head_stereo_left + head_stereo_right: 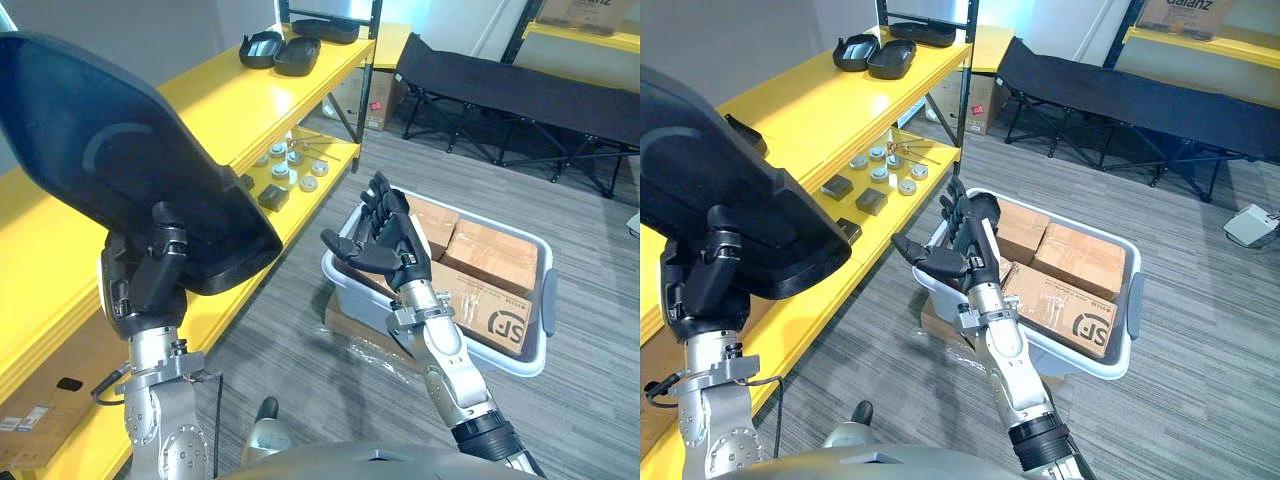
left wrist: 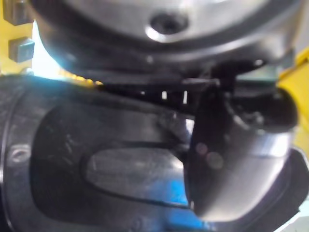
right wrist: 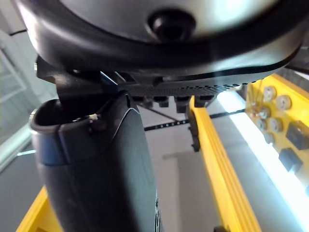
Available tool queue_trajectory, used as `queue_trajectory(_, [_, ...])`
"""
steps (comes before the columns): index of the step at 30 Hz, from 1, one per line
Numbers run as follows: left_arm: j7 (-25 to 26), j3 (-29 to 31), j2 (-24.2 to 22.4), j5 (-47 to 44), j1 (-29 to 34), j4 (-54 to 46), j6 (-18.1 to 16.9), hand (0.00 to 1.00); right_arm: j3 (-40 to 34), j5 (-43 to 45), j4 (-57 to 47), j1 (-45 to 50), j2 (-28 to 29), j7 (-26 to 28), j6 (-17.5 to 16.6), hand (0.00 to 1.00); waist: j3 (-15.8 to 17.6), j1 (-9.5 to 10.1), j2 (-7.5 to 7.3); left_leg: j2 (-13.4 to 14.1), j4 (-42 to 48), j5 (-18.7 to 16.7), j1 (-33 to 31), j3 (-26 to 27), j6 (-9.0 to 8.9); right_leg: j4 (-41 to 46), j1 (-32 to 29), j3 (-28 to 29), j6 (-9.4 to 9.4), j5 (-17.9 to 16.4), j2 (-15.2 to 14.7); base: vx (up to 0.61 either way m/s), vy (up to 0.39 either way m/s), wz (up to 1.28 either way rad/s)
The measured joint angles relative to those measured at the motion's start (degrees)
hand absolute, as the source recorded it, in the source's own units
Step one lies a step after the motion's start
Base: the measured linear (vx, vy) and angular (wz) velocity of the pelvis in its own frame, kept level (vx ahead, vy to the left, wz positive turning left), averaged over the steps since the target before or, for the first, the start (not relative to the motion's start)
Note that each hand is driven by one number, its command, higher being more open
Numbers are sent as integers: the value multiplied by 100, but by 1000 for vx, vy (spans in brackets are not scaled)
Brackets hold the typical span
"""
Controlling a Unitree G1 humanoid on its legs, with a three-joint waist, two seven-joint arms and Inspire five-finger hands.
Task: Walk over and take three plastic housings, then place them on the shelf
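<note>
My left hand (image 1: 148, 278) is shut on a large black plastic housing (image 1: 130, 160), holding it up over the near end of the yellow shelf's top board (image 1: 200, 100). In the left wrist view the thumb (image 2: 231, 159) presses on the housing's hollow inner face (image 2: 96, 159). Two more black housings (image 1: 262, 48) (image 1: 297, 55) lie side by side at the far end of that board, with a third dark one (image 1: 325, 30) behind them. My right hand (image 1: 390, 240) is open, fingers straight, raised over the near rim of a white bin.
The white bin (image 1: 545, 300) on the grey floor holds cardboard boxes (image 1: 490, 255). Small metal parts (image 1: 290, 170) lie on the shelf's lower board. A black folding cot (image 1: 520, 95) stands at the back right. A flat cardboard box (image 1: 40, 400) sits low at left.
</note>
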Motion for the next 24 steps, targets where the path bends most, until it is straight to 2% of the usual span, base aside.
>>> queue_trajectory(4, [-17, -27, 109, 211, -62, -1, -80, 0, -279, 236, -26, 274, 84, 117, -52, 100, -7, -34, -8, -153, -32, 69, -129, -168, 5, 550, -181, -50, -9, -301, -237, 15, -1, 29])
queue_trajectory(5, [-58, -26, 145, 209, -156, 2, -81, 0, -375, 234, -42, 393, 91, 120, -79, 100, -6, -72, -8, -224, -19, 115, -227, -331, 17, 865, -292, 38, -167, -478, -305, 11, -7, 71])
queue_trajectory(7, [-275, -87, 174, 186, -382, 51, -80, 0, -574, 222, -42, 662, 88, 107, -114, 100, 21, -215, -16, -343, -43, 275, -336, -735, 60, 1458, -430, 753, -259, -597, -313, 0, -14, 116])
queue_trajectory(9, [-374, -80, 197, 136, -407, 47, -142, 0, -602, 215, -45, 725, 74, 125, -117, 100, 21, -189, -59, -362, -42, 299, -336, -736, 86, 1582, -426, 900, -307, -730, -309, 3, -40, 53])
queue_trajectory(11, [-349, -42, 266, -24, -416, 49, -340, 0, -570, 134, -100, 628, 90, 312, -162, 100, 37, -136, -122, -404, -46, 370, -439, -741, 49, 1426, -408, 901, -177, -1054, -312, -19, -92, 10])
queue_trajectory(12, [-305, 2, 261, -40, -421, 60, -375, 0, -581, 118, -151, 570, 44, 449, -193, 100, 80, -163, -65, -419, -39, 461, -515, -739, 60, 1335, -398, 903, 59, -1143, -286, -95, -92, 30])
queue_trajectory(13, [-245, -54, 262, -41, -413, 111, -377, 0, -603, 94, -151, 577, -60, 539, -271, 100, 156, -192, 53, -412, -35, 601, -517, -619, 149, 1355, -346, 873, 50, -1146, -233, -121, -74, 33])
queue_trajectory(16, [-171, -147, 252, -20, -410, 166, -395, 0, -593, -100, -151, 576, -298, 669, -304, 100, 216, -191, 230, -276, 5, 738, -514, -225, 318, 1400, -321, 837, -48, -1202, -89, -150, -30, 14])
queue_trajectory(19, [-87, -144, 252, -13, -404, 166, -553, 0, -597, -87, -151, 576, -331, 731, -377, 100, 270, -201, 266, -243, 71, 657, -531, -139, 459, 1450, -321, 840, -54, -1208, -64, -121, 0, 4])
queue_trajectory(22, [48, -135, 253, -8, -393, 165, -666, 0, -583, 25, -186, 546, -370, 770, -487, 100, 383, -199, 238, -286, 89, 618, -611, -38, 435, 1479, -367, 876, -54, -1206, -96, -63, 34, 10])
queue_trajectory(24, [199, -87, 219, -8, -288, 165, -691, 0, -555, 202, -227, 455, -356, 891, -498, 100, 560, -172, 183, -399, 241, 598, -668, 61, 411, 1561, -389, 885, -46, -1206, -244, -14, 61, 5])
